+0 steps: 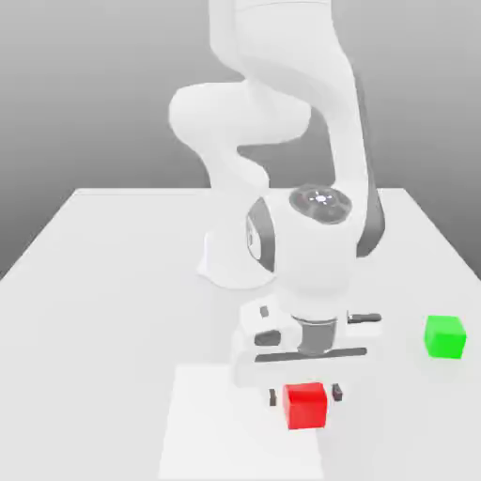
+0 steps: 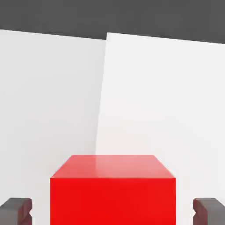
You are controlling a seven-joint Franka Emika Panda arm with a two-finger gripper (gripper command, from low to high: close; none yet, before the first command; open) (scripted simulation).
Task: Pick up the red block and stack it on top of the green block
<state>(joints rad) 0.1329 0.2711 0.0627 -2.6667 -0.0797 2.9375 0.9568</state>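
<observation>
while the open gripper [image 1: 305,395] straddles the red block [image 1: 305,406] near the white patch's [image 1: 230,423] edge, the hand view reveals a gap on either side of that block, and the exterior view adds the green block [image 1: 444,337], well apart on the table [image 1: 113,282] toward its right.

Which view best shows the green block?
The exterior view: the green block sits on the table, toward that view's right. In the hand view I can't make it out.
</observation>
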